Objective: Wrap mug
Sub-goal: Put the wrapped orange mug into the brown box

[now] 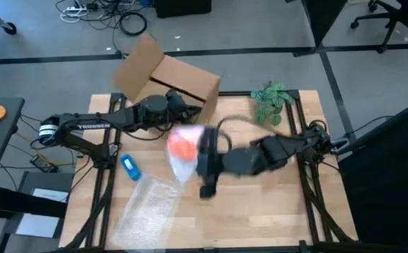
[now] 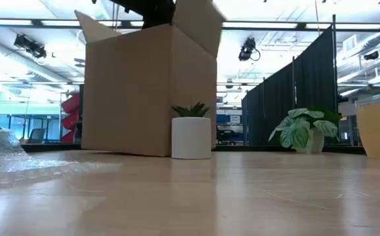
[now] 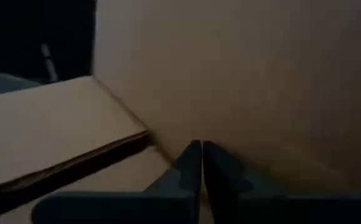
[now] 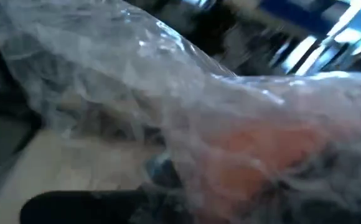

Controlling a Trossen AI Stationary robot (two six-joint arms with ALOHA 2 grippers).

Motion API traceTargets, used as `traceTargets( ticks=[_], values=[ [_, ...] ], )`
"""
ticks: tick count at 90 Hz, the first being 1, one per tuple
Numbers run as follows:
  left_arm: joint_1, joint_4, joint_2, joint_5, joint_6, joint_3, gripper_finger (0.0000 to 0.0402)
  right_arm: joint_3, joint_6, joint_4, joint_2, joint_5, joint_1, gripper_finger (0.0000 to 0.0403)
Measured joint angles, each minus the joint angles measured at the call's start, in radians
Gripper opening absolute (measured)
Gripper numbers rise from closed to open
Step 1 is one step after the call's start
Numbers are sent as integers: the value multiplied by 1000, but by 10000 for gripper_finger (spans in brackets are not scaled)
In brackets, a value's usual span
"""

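right gripper (image 1: pixel 205 160) at the centre of the high view, lifted clear of the table (image 1: pixel 260 211), carries the orange mug (image 1: pixel 183 147) bundled in clear bubble wrap (image 1: pixel 184 165); my fingers are buried behind the plastic, so i cannot tell how wide they stand. in the right wrist view the mug (image 4: pixel 261 155) shows as an orange blur through the crinkled film (image 4: pixel 137 81). my left gripper (image 3: pixel 202 163), fingers pressed together, reaches into the cardboard box (image 1: pixel 172 81) at upper centre of the high view. a second sheet of wrap (image 1: pixel 144 207) lies flat at lower left, a blue object (image 1: pixel 130 166) just above it, a leafy plant (image 1: pixel 273 100) at upper right. i judge the mug hard, fairly light and breakable, the wrap soft and slick, so the bundle could slide or unroll. the safest hold, to my mind, is across the mug's body through the padding, not on loose film.
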State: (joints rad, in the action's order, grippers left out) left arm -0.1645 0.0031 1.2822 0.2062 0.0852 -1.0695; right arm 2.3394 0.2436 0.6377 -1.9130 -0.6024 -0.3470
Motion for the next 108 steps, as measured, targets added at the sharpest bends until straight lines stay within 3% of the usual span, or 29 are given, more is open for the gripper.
traceTargets(
  ticks=[9, 19, 37, 55, 65, 78, 97, 108],
  values=[
    [20, -70, -13, 54, -18, 0, 0, 0, 46, -44, 43, 15, 101, 11],
    [40, -128, -17, 103, -47, 0, 0, 0, 54, -70, 63, 103, 231, 11],
    [93, -98, -17, 10, -133, 29, 0, 0, 2, -103, 16, 325, 470, 11],
    [149, -121, -43, 2, -196, 32, 0, -2, -60, -133, -64, 483, 632, 11],
    [154, -169, -95, 2, -212, 33, 0, -2, -97, -54, -104, 590, 670, 11],
    [154, -292, -202, 15, -211, 33, 0, -2, -100, 121, -148, 653, 660, 11],
    [154, -466, -402, 139, -158, 32, 0, -2, -94, 384, -165, 667, 632, 11],
    [153, -530, -472, 188, -99, 65, 0, -1, -94, 439, -165, 668, 629, 11]
  ],
)
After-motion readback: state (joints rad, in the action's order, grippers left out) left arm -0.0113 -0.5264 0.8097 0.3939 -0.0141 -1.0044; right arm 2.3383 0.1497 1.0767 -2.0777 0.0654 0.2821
